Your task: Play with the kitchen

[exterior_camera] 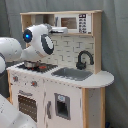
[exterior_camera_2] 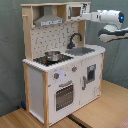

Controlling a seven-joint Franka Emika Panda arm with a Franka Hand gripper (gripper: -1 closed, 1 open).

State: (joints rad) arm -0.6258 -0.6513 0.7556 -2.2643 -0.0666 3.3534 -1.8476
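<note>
The large toy kitchen of white panels and light wood [exterior_camera_2: 60,70] stands on the wooden table [exterior_camera_2: 100,112], filling the middle of both exterior views. In the second exterior view the white robot arm [exterior_camera_2: 112,17] reaches in from about 2 o'clock, and its gripper [exterior_camera_2: 84,16] is at the small microwave [exterior_camera_2: 75,11] on the top shelf; I cannot tell if the fingers are apart or together. The step in hand seems to be working the microwave door. To do it well, I think the arm should move slowly and level along the shelf, because the kitchen is light and a hard push could tip it. The small metal pot [exterior_camera_2: 51,56] on the stove, the black curved faucet [exterior_camera: 84,59] and the grey sink [exterior_camera: 71,73] lie below, well apart from the gripper
</note>
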